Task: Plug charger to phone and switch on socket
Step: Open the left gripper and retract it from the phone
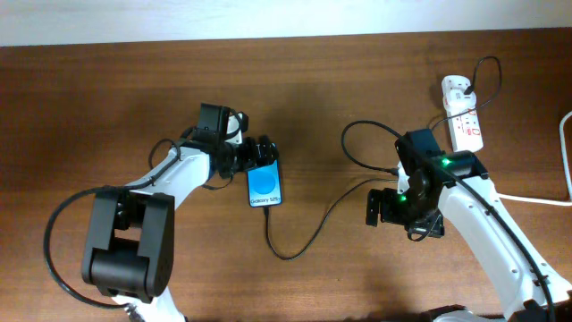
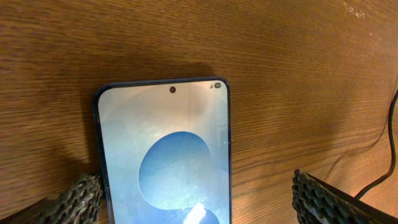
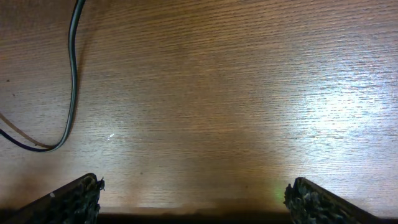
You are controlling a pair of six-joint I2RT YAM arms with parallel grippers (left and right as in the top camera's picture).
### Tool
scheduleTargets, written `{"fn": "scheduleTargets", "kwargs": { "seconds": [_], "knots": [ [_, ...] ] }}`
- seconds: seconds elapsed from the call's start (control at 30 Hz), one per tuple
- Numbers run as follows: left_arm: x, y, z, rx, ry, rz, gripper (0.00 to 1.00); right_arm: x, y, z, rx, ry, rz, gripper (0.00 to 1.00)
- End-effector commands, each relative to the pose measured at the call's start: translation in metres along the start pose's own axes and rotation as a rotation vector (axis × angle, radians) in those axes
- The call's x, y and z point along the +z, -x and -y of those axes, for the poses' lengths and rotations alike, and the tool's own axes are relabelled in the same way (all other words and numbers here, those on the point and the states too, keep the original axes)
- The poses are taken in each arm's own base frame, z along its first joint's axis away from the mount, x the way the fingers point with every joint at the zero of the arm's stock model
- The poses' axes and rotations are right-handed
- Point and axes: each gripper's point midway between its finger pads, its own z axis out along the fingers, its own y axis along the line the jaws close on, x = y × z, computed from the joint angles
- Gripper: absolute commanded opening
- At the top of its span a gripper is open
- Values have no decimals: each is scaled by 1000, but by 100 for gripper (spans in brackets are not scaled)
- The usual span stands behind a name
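Note:
The phone [image 1: 264, 187] lies face up left of centre, its blue screen lit. In the left wrist view the phone [image 2: 165, 149] sits between my fingers. My left gripper [image 1: 259, 159] [image 2: 202, 202] is open and straddles the phone's upper end; the left finger is against its edge and the right finger is apart. The charger cable [image 1: 308, 234] runs from the phone's lower edge, loops right and up to a white adapter [image 1: 457, 89] in the socket strip [image 1: 466, 128] at the back right. My right gripper [image 1: 382, 207] [image 3: 193, 199] is open and empty above bare wood, beside the cable [image 3: 73, 74].
A thick white cord [image 1: 564, 161] leaves the strip along the right edge. The black cable shows at the right edge of the left wrist view [image 2: 388, 155]. The table is dark wood; a pale wall edge runs along the back.

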Motion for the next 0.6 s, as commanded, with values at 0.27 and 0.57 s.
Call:
{"fn": "scheduleTargets", "kwargs": {
  "seconds": [0.27,0.57],
  "knots": [
    [-58,25,9,1,-9,128,99,2,0,3,11,-11,-2,98],
    [-234,-7,20,70,248,407,99,2,11,-1,4,6,42,98]
  ]
}}
